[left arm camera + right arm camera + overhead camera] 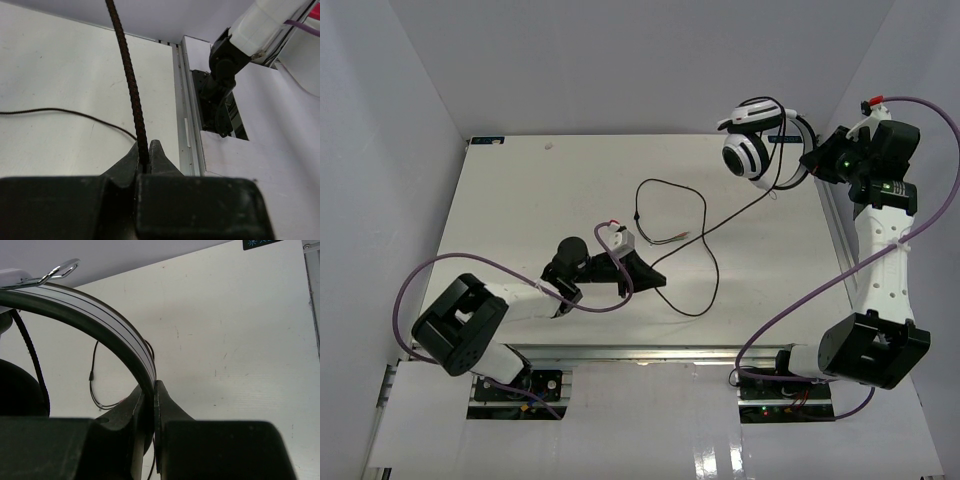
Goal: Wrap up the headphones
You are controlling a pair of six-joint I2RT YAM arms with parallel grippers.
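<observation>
The headphones point(748, 145) hang above the table's far right corner, white-and-black earcups to the left. My right gripper point(808, 160) is shut on their headband point(95, 312), which arcs up and left out of the jaws point(151, 390) in the right wrist view. The thin black cable point(705, 230) drops from the headphones, loops over the table, and its coloured-wire end point(665, 240) lies mid-table. My left gripper point(657, 281) sits low near the table's middle, shut on the braided cable point(131, 85), which rises straight out of the jaws point(145, 159). More slack cable point(60, 113) lies on the table.
A metal rail point(650, 352) runs along the table's near edge and another along the right side point(835, 225). White walls close in the left, back and right. Purple arm cables point(610, 305) loop beside each arm. The right arm's base point(222, 95) shows beyond the rail.
</observation>
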